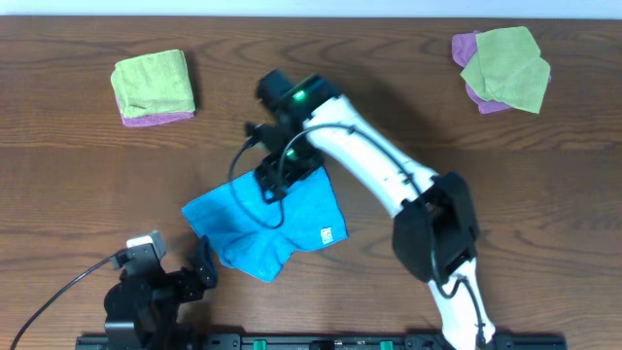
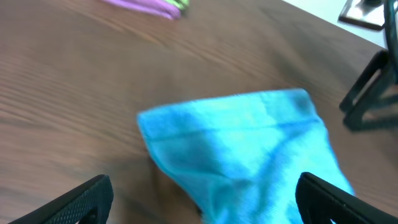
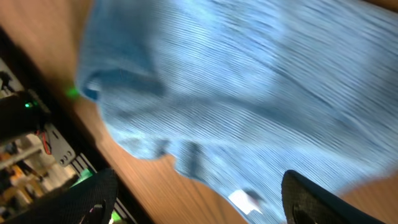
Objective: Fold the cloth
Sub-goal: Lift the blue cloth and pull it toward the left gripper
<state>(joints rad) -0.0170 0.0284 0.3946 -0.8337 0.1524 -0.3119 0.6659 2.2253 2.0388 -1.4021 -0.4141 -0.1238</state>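
Observation:
The bright blue cloth (image 1: 292, 219) lies crumpled and partly folded on the wooden table, left of centre, with a white tag (image 1: 328, 233) near its right edge. My right gripper (image 1: 279, 175) hangs over the cloth's back edge; in the right wrist view its fingers (image 3: 199, 199) are spread wide above the cloth (image 3: 249, 81) and hold nothing. My left gripper (image 1: 202, 267) is raised at the front left, just off the cloth's front-left corner. In the left wrist view its fingers (image 2: 202, 205) are open, with the cloth (image 2: 249, 143) lying between and beyond them.
A lime-green cloth on a purple one (image 1: 154, 86) lies at the back left and also shows in the left wrist view (image 2: 149, 5). Another green and purple pile (image 1: 503, 68) lies at the back right. A black rail (image 1: 321, 342) runs along the front table edge.

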